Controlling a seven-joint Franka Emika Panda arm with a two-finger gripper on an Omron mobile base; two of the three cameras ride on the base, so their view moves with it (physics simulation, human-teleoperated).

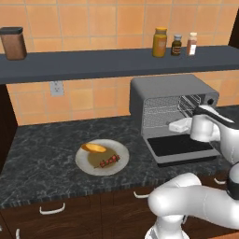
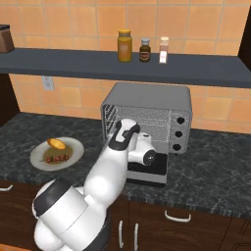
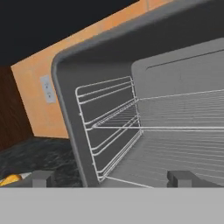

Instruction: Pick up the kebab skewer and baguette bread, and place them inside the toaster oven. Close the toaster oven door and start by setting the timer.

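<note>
Golden-orange oblong baguette bread (image 1: 94,148) on the round plate's (image 1: 122,154) far edge looks light, crusty; grab mid-loaf. Dark two-finger gripper (image 3: 110,178) hangs wide open, empty.

Flat, even rendered light fills all views, bright on the orange tile wall with no visible lamp. A soft shadow lies under the shelf (image 1: 116,63). The worktop (image 1: 42,158) stays dark and matte, without glare. The hand view is coarser, its upper left nearly black, edges slightly soft; no lens distortion shows.
</note>
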